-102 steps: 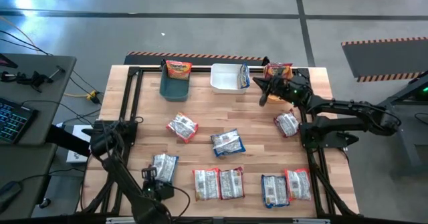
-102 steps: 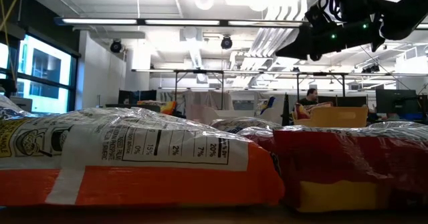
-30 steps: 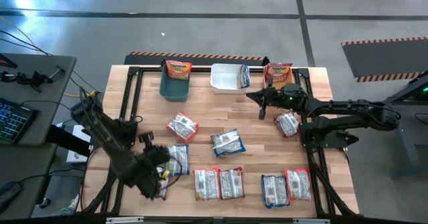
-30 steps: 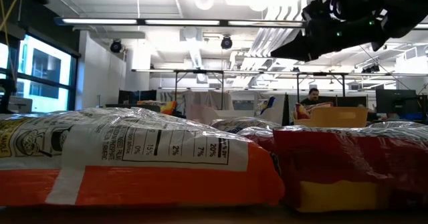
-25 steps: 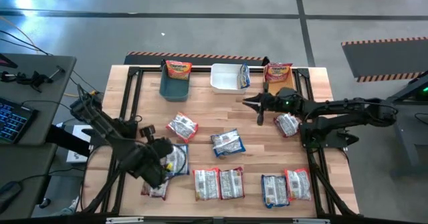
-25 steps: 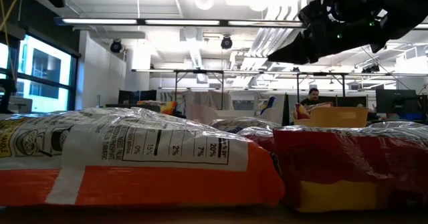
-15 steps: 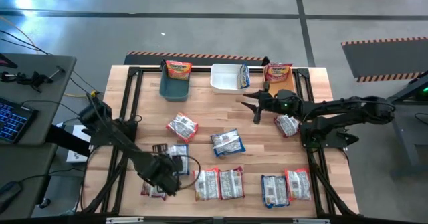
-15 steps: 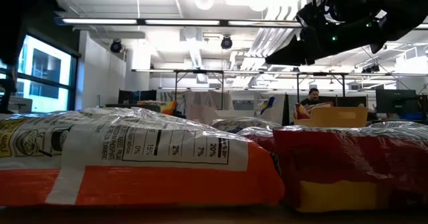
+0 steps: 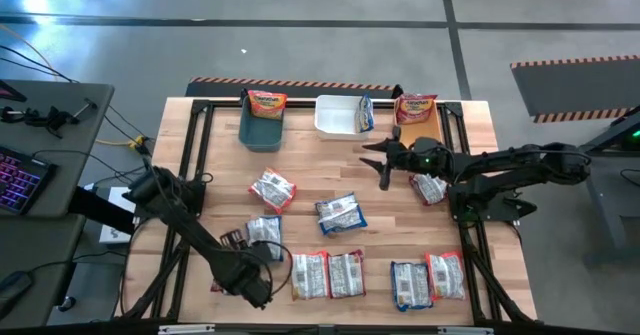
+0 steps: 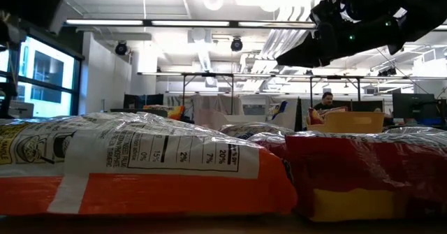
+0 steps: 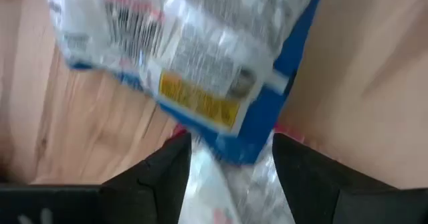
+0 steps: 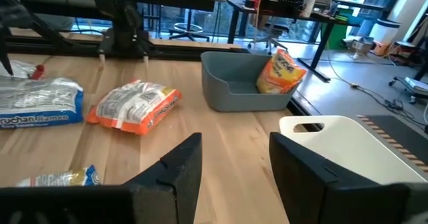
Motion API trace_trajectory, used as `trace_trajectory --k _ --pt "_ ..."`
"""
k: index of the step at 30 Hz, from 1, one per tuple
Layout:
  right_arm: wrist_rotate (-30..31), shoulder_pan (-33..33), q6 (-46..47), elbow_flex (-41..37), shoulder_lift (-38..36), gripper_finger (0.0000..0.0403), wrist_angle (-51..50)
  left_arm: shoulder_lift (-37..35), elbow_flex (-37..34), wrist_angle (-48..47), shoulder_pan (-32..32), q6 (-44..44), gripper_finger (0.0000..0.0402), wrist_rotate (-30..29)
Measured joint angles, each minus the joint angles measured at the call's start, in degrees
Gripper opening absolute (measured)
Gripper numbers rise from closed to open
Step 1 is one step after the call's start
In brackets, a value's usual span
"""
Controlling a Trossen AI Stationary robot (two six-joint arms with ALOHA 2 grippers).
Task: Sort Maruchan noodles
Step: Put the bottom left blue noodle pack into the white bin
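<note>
Our left gripper [image 9: 237, 243] is low at the near left of the table, and its two dark fingers [image 11: 154, 177] stand apart. A blue-edged packet [image 11: 200, 57] lies on the wood right past them, with a red one [image 9: 229, 282] peeking out beside it. We are not holding anything there.

Our right gripper [image 9: 374, 162] hangs over the far middle of the table. Its fingers [image 12: 180, 170] are apart too, and nothing is between them.

We think the sorting is only just started. The teal bin [image 9: 260, 125] has one orange packet [image 9: 266, 102] leaning in it. The white bin [image 9: 335, 117] has one blue packet [image 9: 364, 113] at its side. The orange bin [image 9: 418, 127] has one red packet [image 9: 416, 108]. That makes three put away.

Many packets are left on the wooden table [image 9: 330, 165]. An orange one [image 9: 272, 189] and a blue one [image 9: 341, 213] lie near the middle. One [image 9: 429, 186] lies just by our right arm. Two [image 9: 327, 274] lie side by side at the near edge, and two more [image 9: 428, 280] sit near the right corner.

The packets are flat, soft rectangles. Their plastic is shiny and crinkly, and the backs are silvery white with small print. The bins are smooth, hard plastic with low walls. The table is pale wood planks with a dark metal frame.
</note>
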Motion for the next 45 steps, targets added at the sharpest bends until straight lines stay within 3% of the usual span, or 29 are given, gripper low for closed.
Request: trace_trajectory --k 8,12,25,36,45 --pt "0.0 0.5 0.0 0.0 0.0 0.0158 0.4 4.2 0.1 0.1 0.2 1.2 0.0222 -1.0" --pt "0.0 0.5 0.0 0.0 0.0 0.0158 0.5 4.7 0.1 -1.5 0.4 1.4 0.0209 -1.6" --pt "0.0 0.5 0.0 0.0 0.0 0.0158 1.0 0.9 0.0 -8.1 0.4 6.5 0.001 -5.7" --pt "0.0 0.5 -4.4 0.0 0.0 0.0158 2.0 -14.3 0.0 -13.5 2.8 7.7 0.0001 -13.6" --pt "-1.7 1.1 -1.3 1.5 0.0 0.0158 2.5 -31.0 0.1 -10.4 14.4 16.3 0.0 -17.5"
